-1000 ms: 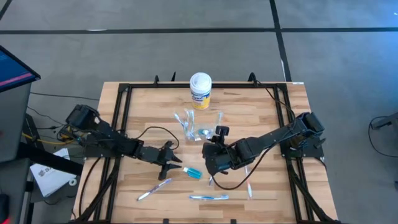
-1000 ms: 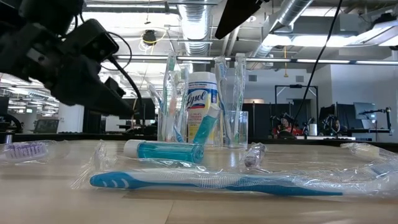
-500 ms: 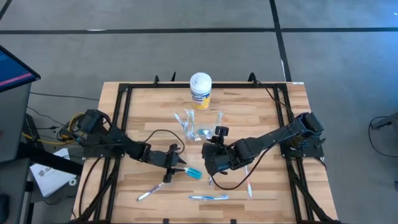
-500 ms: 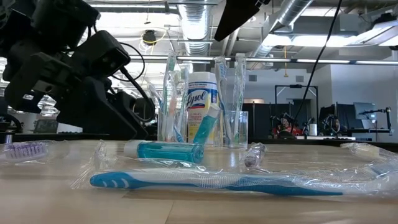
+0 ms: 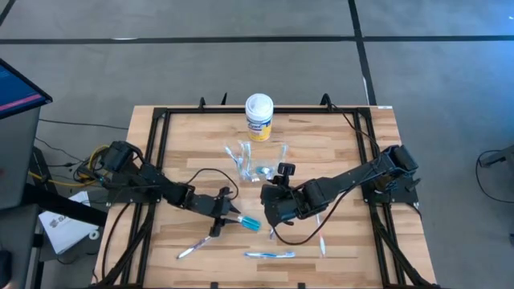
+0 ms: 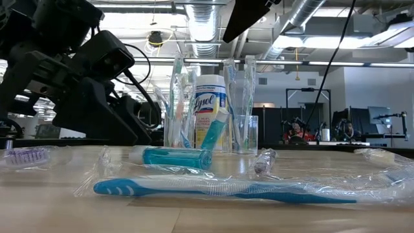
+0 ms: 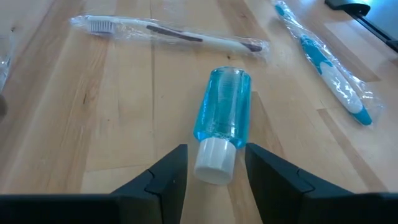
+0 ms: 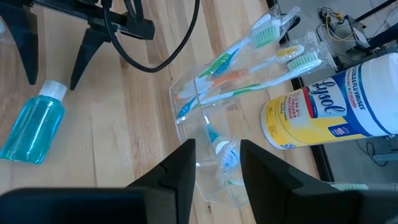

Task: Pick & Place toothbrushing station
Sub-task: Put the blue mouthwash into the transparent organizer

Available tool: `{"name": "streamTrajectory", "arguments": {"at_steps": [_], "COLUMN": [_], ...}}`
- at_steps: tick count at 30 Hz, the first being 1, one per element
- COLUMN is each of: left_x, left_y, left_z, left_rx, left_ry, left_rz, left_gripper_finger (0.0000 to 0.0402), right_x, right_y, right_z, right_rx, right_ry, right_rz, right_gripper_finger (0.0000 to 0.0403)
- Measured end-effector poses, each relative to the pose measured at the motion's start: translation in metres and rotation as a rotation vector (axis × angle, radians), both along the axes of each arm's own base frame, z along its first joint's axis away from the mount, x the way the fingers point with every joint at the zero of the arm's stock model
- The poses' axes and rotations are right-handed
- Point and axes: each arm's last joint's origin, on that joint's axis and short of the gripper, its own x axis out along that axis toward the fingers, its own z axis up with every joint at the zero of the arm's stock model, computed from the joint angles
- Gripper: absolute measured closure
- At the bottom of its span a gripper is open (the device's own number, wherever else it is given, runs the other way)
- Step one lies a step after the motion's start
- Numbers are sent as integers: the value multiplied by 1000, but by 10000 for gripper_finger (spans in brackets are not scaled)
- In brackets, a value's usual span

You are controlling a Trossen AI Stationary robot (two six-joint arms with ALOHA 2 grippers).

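A teal-blue tube (image 5: 250,222) with a white cap lies flat on the wood table; it also shows in the left wrist view (image 7: 222,121) and the low view (image 6: 171,157). My left gripper (image 5: 229,215) is open and low at the tube's cap end; its fingers stand on either side of the white cap (image 7: 214,163) without touching it. Two see-through cups (image 5: 241,160) (image 5: 279,154) stand behind, holding several toothbrushes (image 8: 249,59). My right gripper (image 5: 271,197) is open and empty, hovering just near of the cups.
A yellow canister (image 5: 259,117) with a white lid stands behind the cups. Wrapped toothbrushes lie loose near the front edge: a blue one (image 5: 269,254), a purple-bristled one (image 5: 199,243) and one at the right (image 5: 321,237). A black cable (image 5: 197,170) loops over the left arm.
My left gripper has gone toward the table's right and down to the teal tube's cap end, turning about its wrist on the way, and has kept still for the last half second. The tube has not moved.
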Motion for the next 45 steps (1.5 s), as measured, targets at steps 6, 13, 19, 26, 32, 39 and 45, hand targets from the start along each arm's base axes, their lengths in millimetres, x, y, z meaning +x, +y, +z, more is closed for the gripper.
{"name": "streamTrajectory", "arguments": {"at_steps": [6,13,19,26,32,39,45], "left_x": [0,0,0,0,0,0,0], "left_y": [0,0,0,0,0,0,0], "left_z": [0,0,0,0,0,0,0], "left_rx": [0,0,0,-2,-10,-24,-24], "left_ry": [0,1,3,4,6,9,9], "left_rz": [0,1,1,1,6,15,15], "left_gripper_finger": [247,247,247,247,247,247,247], "right_x": [0,0,0,0,0,0,0], "right_y": [0,0,0,0,0,0,0], "right_z": [0,0,0,1,1,1,1], "right_rx": [0,0,1,1,1,1,2], "right_ry": [0,-1,-1,-3,-3,-4,-4], "right_rz": [0,0,0,0,0,0,0], "right_gripper_finger": [287,287,287,287,287,287,287]}}
